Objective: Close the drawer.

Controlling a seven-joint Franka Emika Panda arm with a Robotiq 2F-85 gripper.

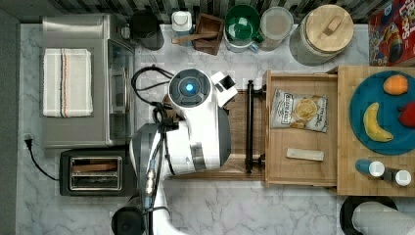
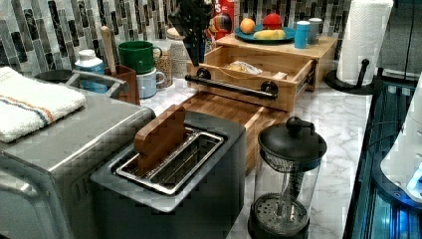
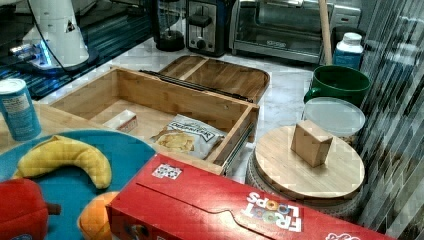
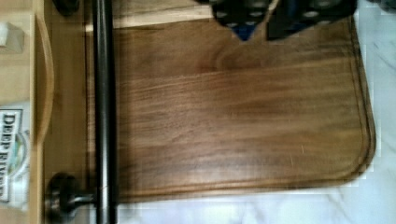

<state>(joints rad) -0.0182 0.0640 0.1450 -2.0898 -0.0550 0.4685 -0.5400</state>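
1. Drawer (image 1: 301, 171) pulled fully out from under the butcher-block slab (image 1: 345, 127); chip bag (image 1: 299, 110) and a small pale block (image 1: 305, 154) lie inside.
2. Black bar handle (image 1: 250, 127) fronts it, overhanging the dark board (image 4: 243, 121).
3. Gripper (image 2: 193, 30) hangs above the handle, likely lining up a push; fingers nearly closed.
4. Drawer not yet closed.

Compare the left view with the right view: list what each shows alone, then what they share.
Left view alone: the white striped towel and the white paper towel roll.
Right view alone: the round wooden jar lid with its block knob.
Both: the open light-wood drawer holding a chip bag, the black toaster, the black glass coffee press and the green mug.
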